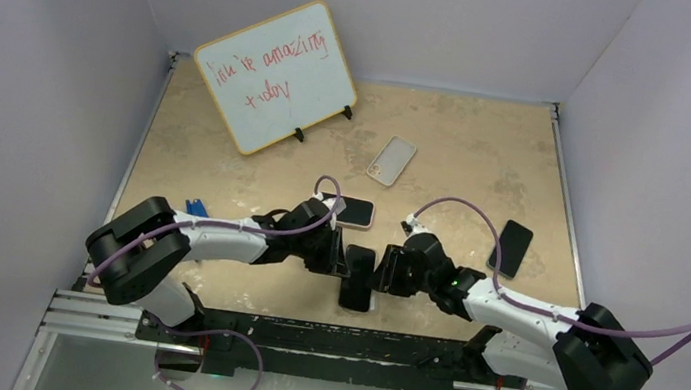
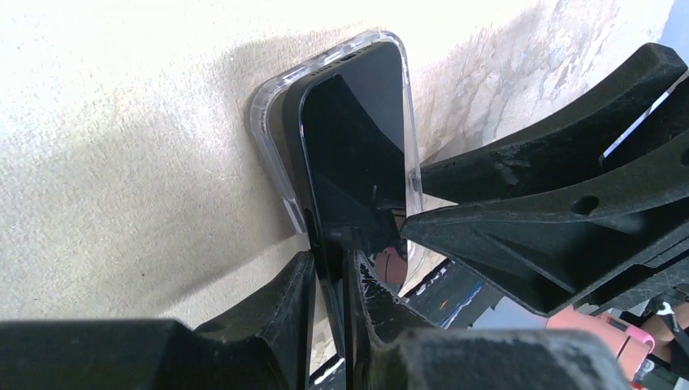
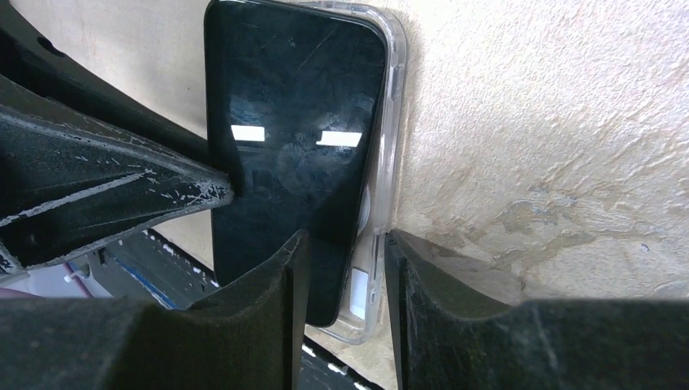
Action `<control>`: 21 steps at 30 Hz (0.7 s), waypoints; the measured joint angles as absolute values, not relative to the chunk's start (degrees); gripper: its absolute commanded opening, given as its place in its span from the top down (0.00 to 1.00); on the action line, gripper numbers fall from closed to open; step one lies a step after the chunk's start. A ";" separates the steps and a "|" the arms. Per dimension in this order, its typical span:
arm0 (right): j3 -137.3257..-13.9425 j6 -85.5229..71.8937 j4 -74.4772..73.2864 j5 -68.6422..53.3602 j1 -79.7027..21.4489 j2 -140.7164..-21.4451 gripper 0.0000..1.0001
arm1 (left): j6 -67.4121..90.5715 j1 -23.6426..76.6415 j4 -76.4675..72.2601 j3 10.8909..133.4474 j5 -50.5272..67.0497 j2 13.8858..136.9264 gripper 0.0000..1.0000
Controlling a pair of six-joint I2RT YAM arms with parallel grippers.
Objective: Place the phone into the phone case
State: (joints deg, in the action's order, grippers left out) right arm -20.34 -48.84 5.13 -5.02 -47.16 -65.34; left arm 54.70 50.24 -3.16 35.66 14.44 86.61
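The black phone (image 1: pixel 358 275) lies near the table's front edge, partly in the clear phone case (image 2: pixel 268 122). In the left wrist view the phone (image 2: pixel 357 138) is tilted, its near long edge raised out of the case. My left gripper (image 2: pixel 329 296) is shut on that raised edge. My right gripper (image 3: pixel 345 268) comes from the opposite side. Its jaws stand apart, astride the phone's (image 3: pixel 292 114) other edge and the case's (image 3: pixel 390 138) side wall: one finger over the screen, the other against the outside of the case.
A whiteboard (image 1: pixel 277 75) stands at the back left. A pale case (image 1: pixel 391 161), a pink-cased phone (image 1: pixel 356 213) and another black phone (image 1: pixel 512 248) lie on the table. A small blue item (image 1: pixel 197 207) sits left. The black rail (image 1: pixel 303 336) runs just in front of the phone.
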 measured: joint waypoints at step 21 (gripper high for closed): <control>-17.28 -52.49 8.64 -5.52 -46.81 -63.57 0.62 | 61.04 52.29 -3.11 34.37 15.22 87.18 0.87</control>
